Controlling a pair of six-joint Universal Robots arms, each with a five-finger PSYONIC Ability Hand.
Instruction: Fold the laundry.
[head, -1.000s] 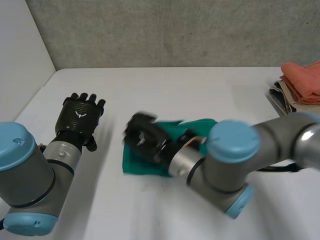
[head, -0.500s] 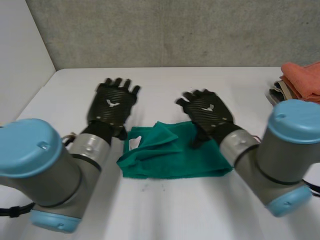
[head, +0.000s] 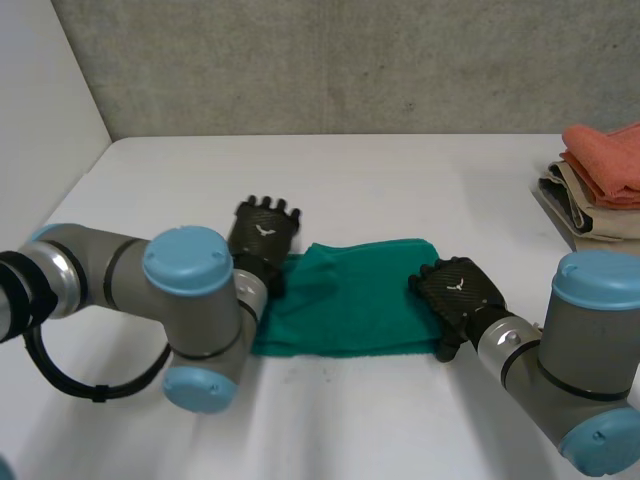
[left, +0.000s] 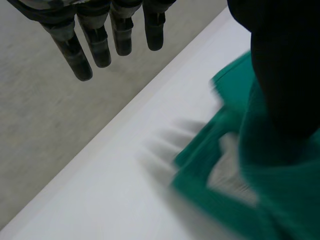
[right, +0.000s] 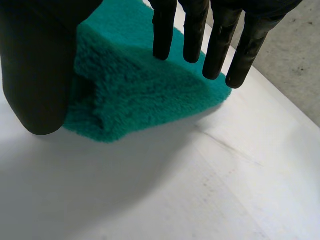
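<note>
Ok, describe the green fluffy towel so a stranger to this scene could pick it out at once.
On the white table, look to the middle, between the black left hand and the black right hand. There lies the green fluffy towel, roughly rectangular and flat. It alone is green; the folded salmon-orange towel and beige cloth sit stacked at the table's right edge.

We log one white table (head: 400, 170), green towel (head: 350, 300) near its middle, stack of folded cloths (head: 598, 175) at its right edge, orange topmost
</note>
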